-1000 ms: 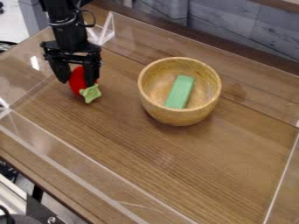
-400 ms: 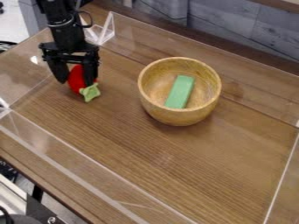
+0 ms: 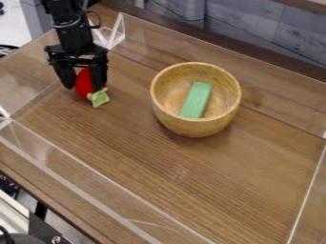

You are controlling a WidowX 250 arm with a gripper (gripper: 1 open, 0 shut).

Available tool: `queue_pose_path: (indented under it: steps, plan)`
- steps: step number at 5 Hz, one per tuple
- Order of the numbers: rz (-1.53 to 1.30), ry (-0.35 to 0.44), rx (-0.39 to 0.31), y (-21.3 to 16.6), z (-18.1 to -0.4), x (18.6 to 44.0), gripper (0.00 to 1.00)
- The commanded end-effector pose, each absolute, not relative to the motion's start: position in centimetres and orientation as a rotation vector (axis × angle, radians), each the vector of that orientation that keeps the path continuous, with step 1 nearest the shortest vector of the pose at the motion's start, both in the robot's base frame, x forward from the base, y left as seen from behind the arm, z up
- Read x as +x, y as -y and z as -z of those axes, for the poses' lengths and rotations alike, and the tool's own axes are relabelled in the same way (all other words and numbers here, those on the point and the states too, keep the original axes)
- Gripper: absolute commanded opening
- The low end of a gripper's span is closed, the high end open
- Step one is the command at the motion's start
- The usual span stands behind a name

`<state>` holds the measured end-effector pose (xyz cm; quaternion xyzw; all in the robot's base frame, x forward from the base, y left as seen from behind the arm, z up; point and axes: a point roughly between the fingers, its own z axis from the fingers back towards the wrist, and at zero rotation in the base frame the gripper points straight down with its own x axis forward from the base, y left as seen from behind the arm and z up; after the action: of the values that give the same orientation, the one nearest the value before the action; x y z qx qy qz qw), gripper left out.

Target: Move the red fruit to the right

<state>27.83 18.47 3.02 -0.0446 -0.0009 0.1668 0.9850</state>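
The red fruit (image 3: pixel 87 86) is a small glossy red toy with a light green leafy end, at the left of the wooden table. My black gripper (image 3: pixel 80 84) points straight down over it, closed, with one finger on each side of the fruit. The fingers hide part of the red body; the green end pokes out at the lower right.
A wooden bowl (image 3: pixel 162 102) stands right of centre with a flat green block (image 3: pixel 196 99) inside. Clear acrylic walls (image 3: pixel 310 191) ring the wooden table (image 3: pixel 152 181). A clear bracket stands behind the gripper at the back left.
The gripper has risen slightly, staying closed on the red fruit. The fruit has moved up slightly with it; the bowl has not moved.
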Motion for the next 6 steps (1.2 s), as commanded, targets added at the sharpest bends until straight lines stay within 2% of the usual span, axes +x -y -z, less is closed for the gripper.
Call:
queue_pose_path:
  steps: [1,3,4,6]
  plan:
    - [-0.375,0.028,-0.071,-20.6,-3.4,28.2,1.0]
    - [-0.441,0.008,-0.086,-21.2,-2.6,27.5,1.0]
    - [-0.386,0.027,-0.095,-20.8,-4.1,27.7,0.0]
    - [-0.31,0.109,-0.134,-19.4,-10.2,27.6,0.0]
